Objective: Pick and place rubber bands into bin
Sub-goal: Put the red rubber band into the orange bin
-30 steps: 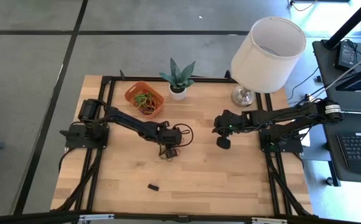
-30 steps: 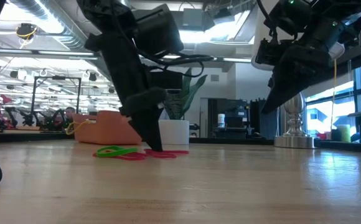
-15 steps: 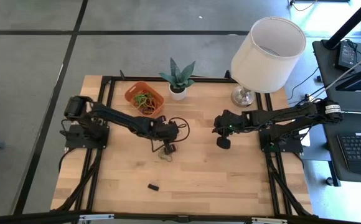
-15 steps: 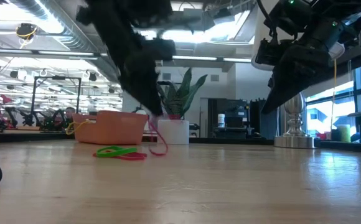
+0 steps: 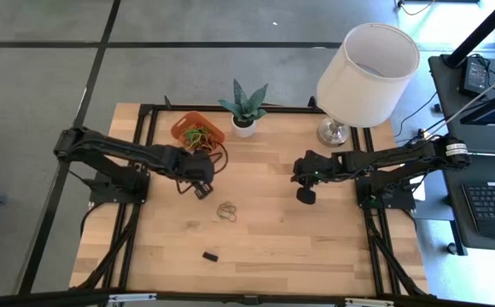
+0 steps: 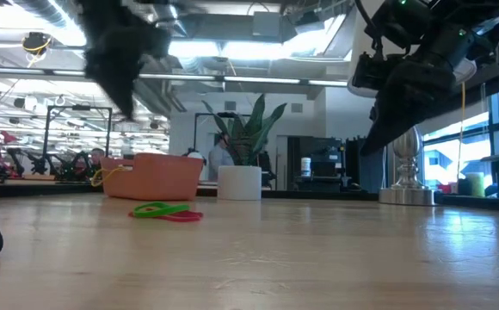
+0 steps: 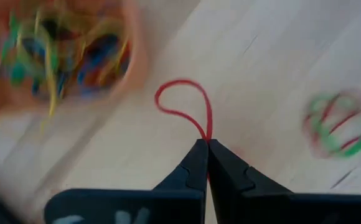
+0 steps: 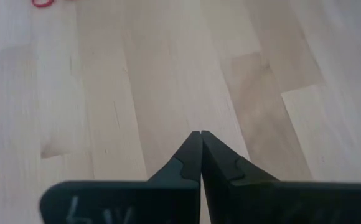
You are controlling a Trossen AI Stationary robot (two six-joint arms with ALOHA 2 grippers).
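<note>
The small shallow orange plastic bin [image 5: 200,135] already holds a tangle of thin elastic rubber bands [image 7: 56,53] in green, yellow, blue and red, so much of the sorting looks done. The left hand [image 5: 200,189] is pinched together on one thin red rubber band [image 7: 187,112], whose loop dangles out past the fingertips; in the left wrist view the bin lies just ahead of that hand and to one side, so this band seems close to its drop. Left on the pale wooden desk [image 5: 316,247] is a small clump of green and red bands [image 6: 165,211], lying a little way from the left hand on the side away from the bin, and the right wrist view catches a bit of another red band [image 8: 42,3] far ahead of the right hand [image 5: 303,195]. That right hand hangs over the desk with its fingers together and nothing between them, well apart from the bin. A small dark object [image 5: 210,255] lies near the desk's front edge; what it is cannot be told. Just to the right of the bin stand a spiky green plant in a white pot [image 5: 244,109] and, much farther right, a table lamp with a white drum shade [image 5: 367,64]. The desk sits on a black frame over grey carpet tiles; the low view looks into an open workshop with ceiling lights and, far behind, a standing person [image 6: 221,159].
</note>
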